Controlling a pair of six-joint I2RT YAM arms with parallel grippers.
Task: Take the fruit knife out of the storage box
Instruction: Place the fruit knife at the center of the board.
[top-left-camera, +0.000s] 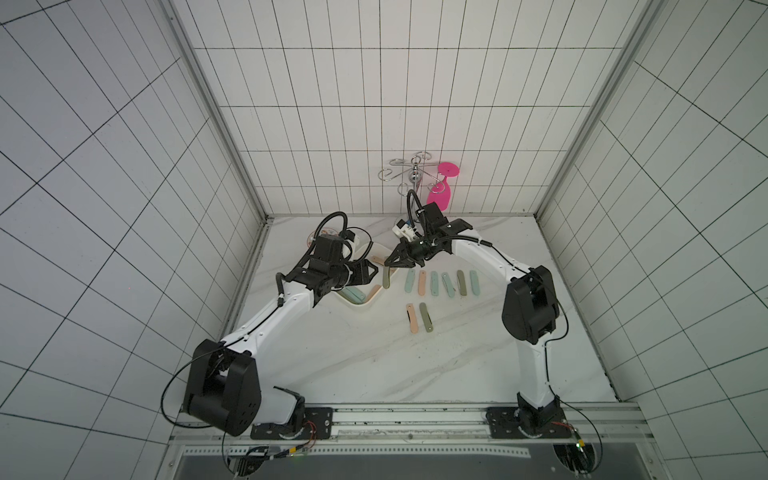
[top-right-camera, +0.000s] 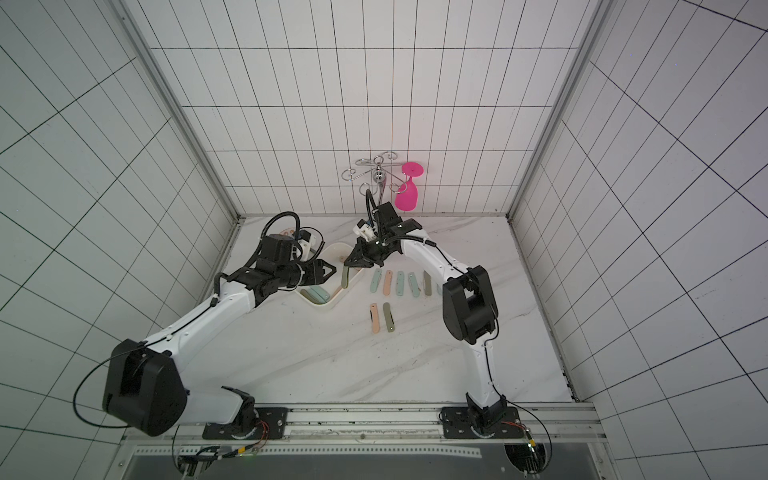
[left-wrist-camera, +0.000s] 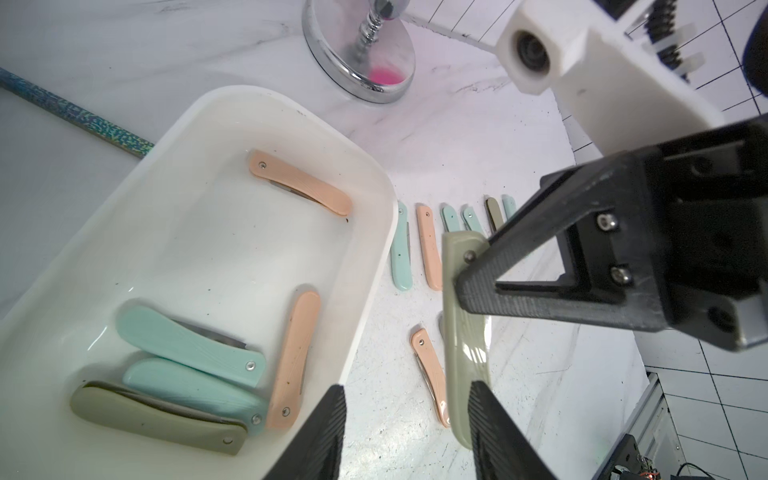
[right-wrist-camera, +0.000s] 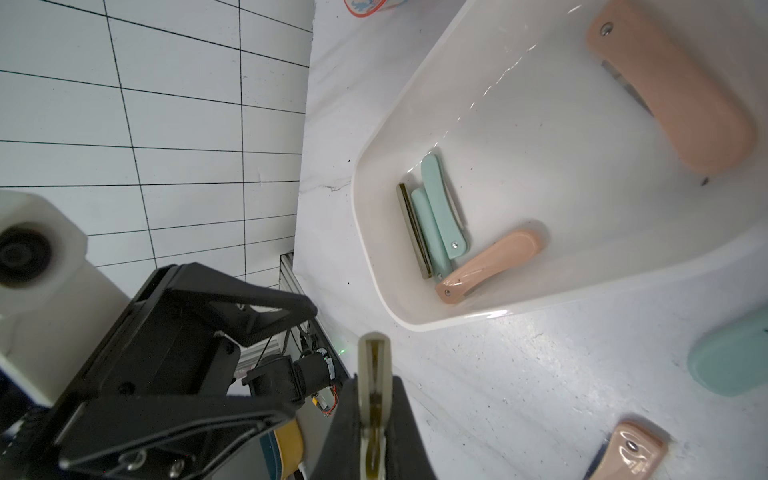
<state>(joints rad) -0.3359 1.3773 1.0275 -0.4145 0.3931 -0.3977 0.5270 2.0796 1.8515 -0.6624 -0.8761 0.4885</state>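
The white storage box (top-left-camera: 371, 300) (top-right-camera: 335, 306) (left-wrist-camera: 376, 266) (right-wrist-camera: 376, 266) lies on the marble between my arms, with several folded fruit knives inside. An olive fruit knife (top-left-camera: 386, 278) (top-right-camera: 345, 277) (left-wrist-camera: 461, 332) (right-wrist-camera: 374, 361) hangs outside the box beside its rim. My right gripper (top-left-camera: 395, 262) (top-right-camera: 354, 262) (right-wrist-camera: 375, 380) is shut on its upper end. My left gripper (top-left-camera: 372, 272) (top-right-camera: 330, 270) (left-wrist-camera: 407, 386) is open just short of the knife's lower end.
Several folded knives (top-left-camera: 440, 283) lie in a row right of the box, with two more (top-left-camera: 419, 318) nearer the front. A chrome rack (top-left-camera: 413, 176) with a pink glass (top-left-camera: 442, 189) stands at the back wall. A patterned bowl (right-wrist-camera: 365, 6) sits behind the box.
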